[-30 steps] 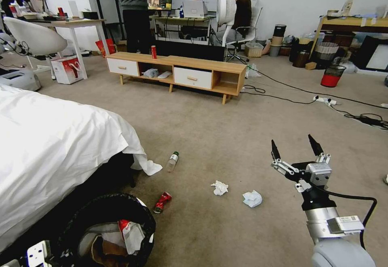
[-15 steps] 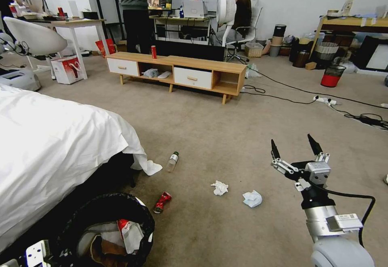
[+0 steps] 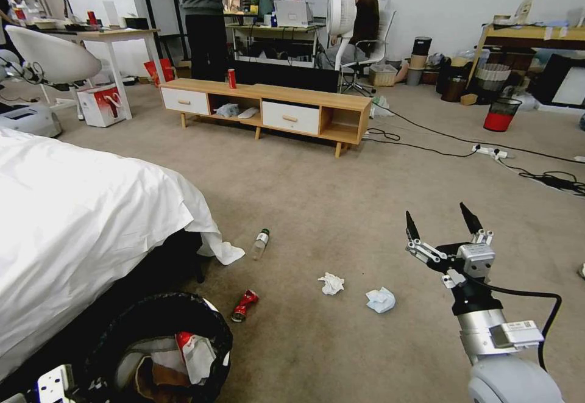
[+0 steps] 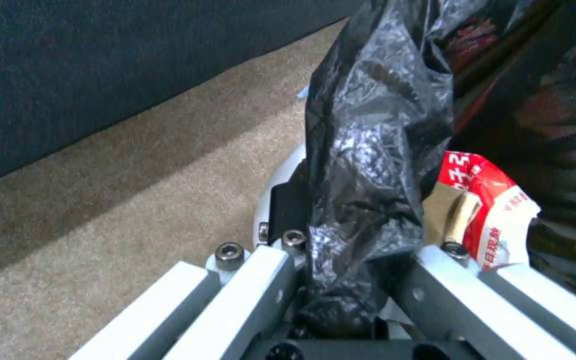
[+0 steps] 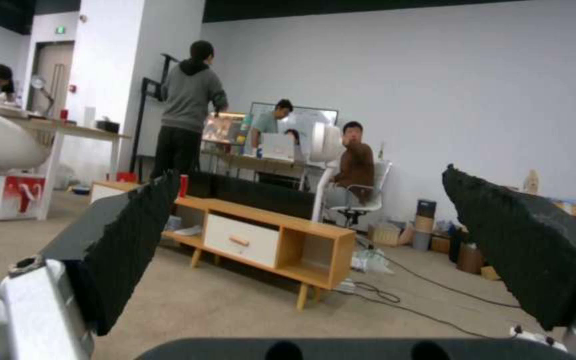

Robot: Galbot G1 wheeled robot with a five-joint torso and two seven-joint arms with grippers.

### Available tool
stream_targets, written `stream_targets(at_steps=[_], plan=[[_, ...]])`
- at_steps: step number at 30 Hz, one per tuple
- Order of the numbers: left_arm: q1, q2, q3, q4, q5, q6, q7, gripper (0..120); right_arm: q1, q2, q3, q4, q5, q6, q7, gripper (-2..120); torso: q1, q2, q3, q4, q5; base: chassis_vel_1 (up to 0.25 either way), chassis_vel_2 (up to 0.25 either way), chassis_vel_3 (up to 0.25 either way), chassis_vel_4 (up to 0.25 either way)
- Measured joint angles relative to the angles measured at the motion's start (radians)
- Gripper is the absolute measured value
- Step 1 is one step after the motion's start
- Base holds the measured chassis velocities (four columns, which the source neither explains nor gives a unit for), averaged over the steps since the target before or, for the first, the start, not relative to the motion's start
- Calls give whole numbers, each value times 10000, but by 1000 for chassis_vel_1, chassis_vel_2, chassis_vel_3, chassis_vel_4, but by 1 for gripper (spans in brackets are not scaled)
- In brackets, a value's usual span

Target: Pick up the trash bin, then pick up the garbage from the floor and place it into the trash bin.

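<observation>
The trash bin (image 3: 159, 320), lined with a crinkled black bag, is at the bottom left of the head view beside the bed. It holds a red-white packet (image 3: 196, 353) and tan cardboard. In the left wrist view my left gripper (image 4: 355, 250) is shut on the bin's bag-covered rim (image 4: 368, 165). On the carpet lie a clear bottle with a green cap (image 3: 260, 244), a crushed red can (image 3: 244, 305) and two crumpled white tissues (image 3: 331, 283) (image 3: 380, 300). My right gripper (image 3: 440, 223) is open and empty, raised to the right of the tissues, with nothing between its fingers (image 5: 128, 240).
The bed with its white sheet (image 3: 79, 220) fills the left side. A low wooden cabinet (image 3: 268, 107) with an upright red can (image 3: 231, 78) stands ahead. Cables and a power strip (image 3: 490, 152) cross the floor at the right, near a red-and-black mesh bin (image 3: 501, 114).
My right gripper has drifted slightly to the left, still open. The bin and the litter on the floor stay where they were.
</observation>
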State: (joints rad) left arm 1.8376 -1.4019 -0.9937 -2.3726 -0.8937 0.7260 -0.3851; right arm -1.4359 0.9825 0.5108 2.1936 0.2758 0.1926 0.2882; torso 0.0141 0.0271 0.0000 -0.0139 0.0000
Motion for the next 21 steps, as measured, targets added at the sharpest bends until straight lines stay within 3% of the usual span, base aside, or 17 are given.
stream_targets(at_steps=[21], plan=[[38,50,63,-14,18,-2,31,0,-219,-13,245,117,-39,43,-78,100,0,0,0,0,0,0,0,0,0]])
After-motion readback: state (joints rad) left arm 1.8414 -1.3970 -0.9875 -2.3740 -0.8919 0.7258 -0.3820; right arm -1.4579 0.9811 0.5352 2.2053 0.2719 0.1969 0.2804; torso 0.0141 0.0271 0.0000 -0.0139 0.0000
